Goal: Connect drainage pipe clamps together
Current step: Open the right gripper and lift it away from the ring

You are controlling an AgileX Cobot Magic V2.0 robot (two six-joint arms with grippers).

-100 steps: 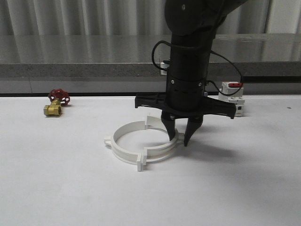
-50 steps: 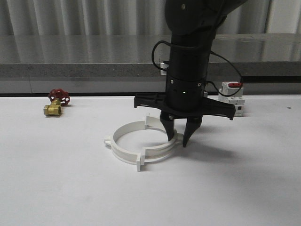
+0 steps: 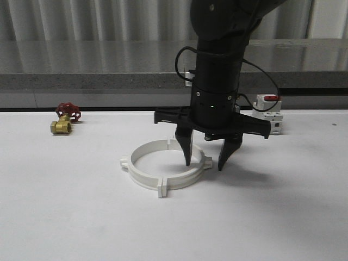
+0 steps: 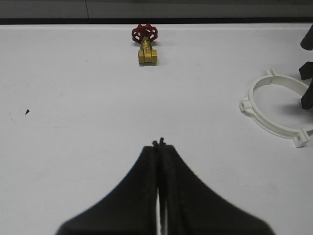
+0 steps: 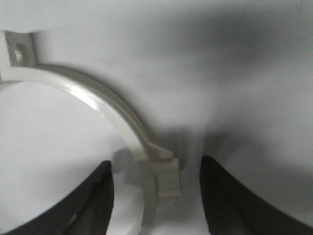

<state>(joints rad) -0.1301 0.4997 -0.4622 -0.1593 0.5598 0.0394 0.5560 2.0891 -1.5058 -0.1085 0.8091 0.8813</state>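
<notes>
The two white drainage pipe clamps lie on the table, put together as one ring: the left half and the right half meet at the end lugs, front and back. My right gripper points straight down over the ring's right side and is open. One finger is inside the ring and the other outside, and neither touches it. In the right wrist view the ring wall and its outer tab sit in the gap of that gripper. My left gripper is shut and empty, and the ring lies far off to its side.
A brass valve with a red handwheel lies at the back left. A white breaker block with a red top stands at the back right, behind the right arm. A grey ledge runs along the table's far edge.
The right gripper's fingers were close together on the ring's right wall and have spread apart, letting it go. The ring stays in place.
</notes>
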